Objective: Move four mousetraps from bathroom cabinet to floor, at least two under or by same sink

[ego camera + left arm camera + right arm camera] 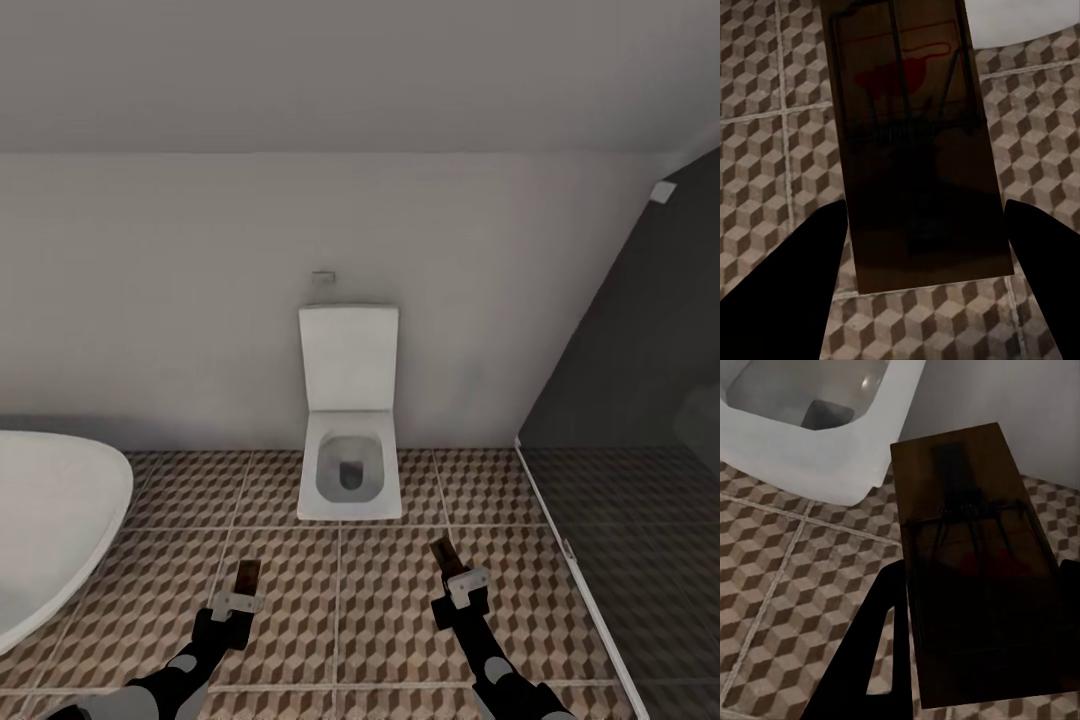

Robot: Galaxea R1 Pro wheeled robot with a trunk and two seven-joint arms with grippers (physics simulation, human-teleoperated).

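Note:
A brown wooden mousetrap with dark wire and a red mark sits between the dark fingers of my left gripper, which is shut on it. A second mousetrap is held the same way in my right gripper, shut on it. In the head view both traps hang above the cube-patterned bathroom floor, left and right of the toilet's front. The cabinet and the sink are out of view.
A white toilet with its lid up stands against the pale wall straight ahead. The rim of a white oval bathtub fills the left. A dark glass shower enclosure borders the right.

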